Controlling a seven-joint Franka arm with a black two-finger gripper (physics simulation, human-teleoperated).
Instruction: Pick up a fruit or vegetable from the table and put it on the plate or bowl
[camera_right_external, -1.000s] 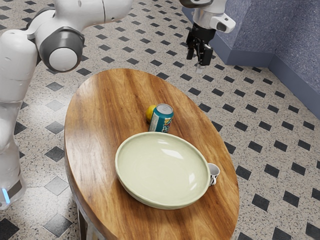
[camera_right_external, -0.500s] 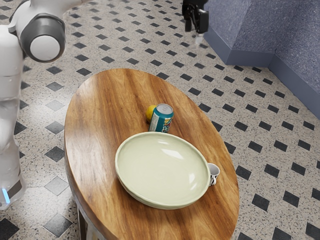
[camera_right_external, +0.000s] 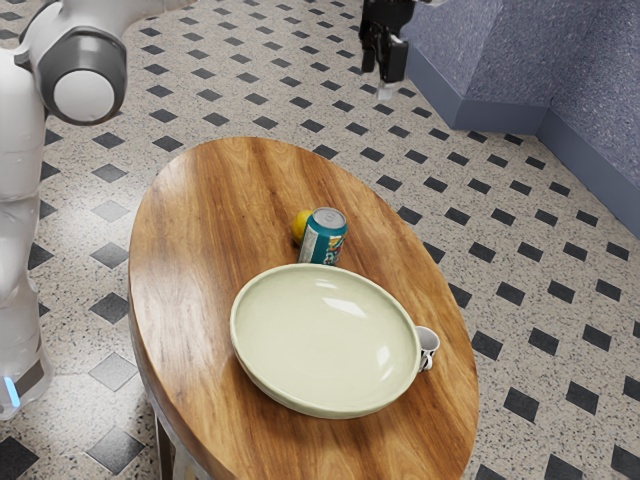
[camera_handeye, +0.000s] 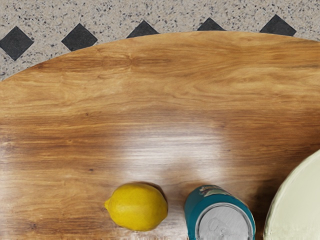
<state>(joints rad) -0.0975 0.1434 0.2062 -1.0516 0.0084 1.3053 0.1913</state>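
An oval wooden tabletop (camera_right_external: 200, 230) stands on a speckled floor (camera_right_external: 520, 250) with black diamond tiles, and a blue-grey wall (camera_right_external: 520, 50) runs at 1 o'clock. The white arm (camera_right_external: 80, 75) reaches across the top of the exterior view and holds the gripper (camera_right_external: 384, 68) high beyond the tabletop's 12 o'clock edge, pointing down, fingers apart and empty. The lemon (camera_right_external: 300, 224) lies near mid-tabletop at the upright can's (camera_right_external: 323, 236) 10 o'clock, its long axis flat and in line with the can, nub pointing away from it; the pale plate (camera_right_external: 325, 340) sits at the can's 6 o'clock.
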